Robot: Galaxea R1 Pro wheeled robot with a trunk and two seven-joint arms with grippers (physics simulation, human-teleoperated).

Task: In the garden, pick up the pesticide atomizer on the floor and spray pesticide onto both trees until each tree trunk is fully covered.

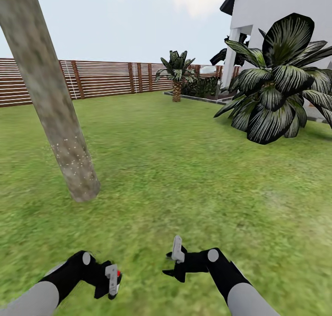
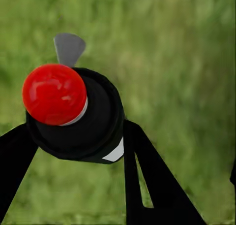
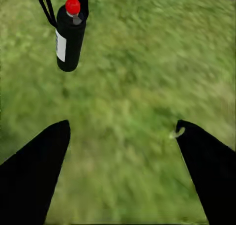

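One tree trunk (image 1: pixel 55 113), thick and mottled grey-brown, rises from the grass at the left of the head view, a little ahead of my arms. Fine pale specks (image 1: pixel 71 155) dot its lower part. My left gripper (image 1: pixel 110 281) is shut on the pesticide atomizer (image 2: pixel 91 124), a dark bottle with a pale label and a red nozzle tip (image 2: pixel 54 93). In the right wrist view the atomizer (image 3: pixel 69 40) hangs above the grass between the left fingers. My right gripper (image 1: pixel 176 260) stands open over bare lawn, its fingers (image 3: pixel 34 171) wide apart with nothing between them.
Green lawn (image 1: pixel 175 168) stretches ahead to a brown slatted fence (image 1: pixel 101 79). A big dark-leaved shrub (image 1: pixel 276 90) stands at the right beside a white house (image 1: pixel 281 12). A short palm (image 1: pixel 176 74) grows near the fence.
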